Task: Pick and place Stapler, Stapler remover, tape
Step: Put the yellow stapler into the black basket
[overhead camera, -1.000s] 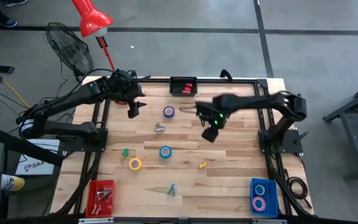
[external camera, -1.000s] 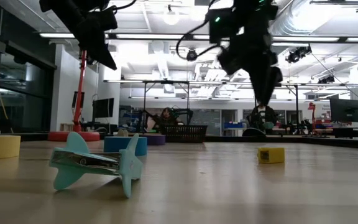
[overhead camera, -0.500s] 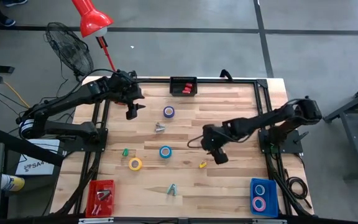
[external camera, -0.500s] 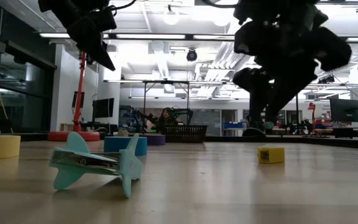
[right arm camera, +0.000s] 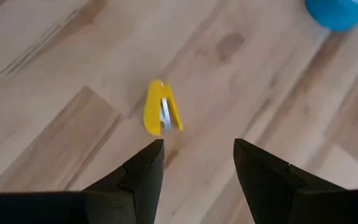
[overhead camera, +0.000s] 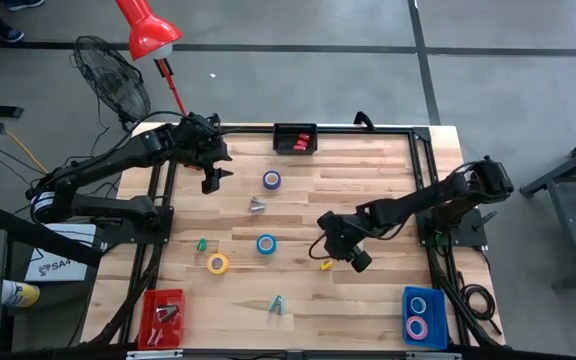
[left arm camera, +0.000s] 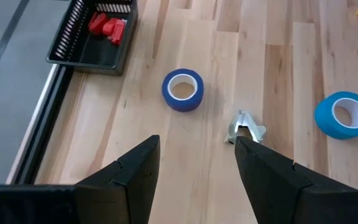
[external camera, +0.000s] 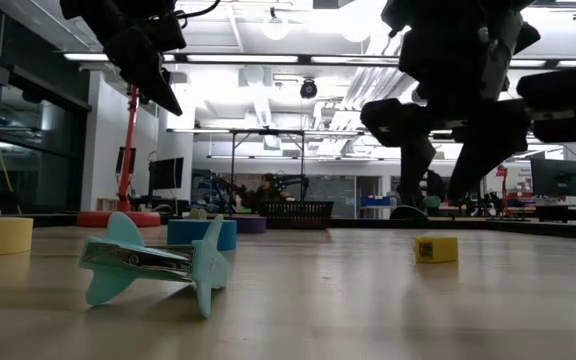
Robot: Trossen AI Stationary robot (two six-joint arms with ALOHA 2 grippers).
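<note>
The right gripper is hovering with fingers spread, empty, just above the small yellow stapler lying right of the frame's centre, probably to straddle it for a grasp. The left gripper, also spread and empty, is waiting at the upper left near the purple tape.

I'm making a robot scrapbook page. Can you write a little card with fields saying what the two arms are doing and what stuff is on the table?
Right tool: open, above the table, aimed at the yellow mini stapler
Left tool: open, raised near the table's far left edge, waiting
Tape on table: purple roll, blue roll, yellow roll
Staple removers on table: silver one, teal one
Blue bin: holds two tape rolls
Red bin: holds a metal item
Black basket: holds red items
</note>
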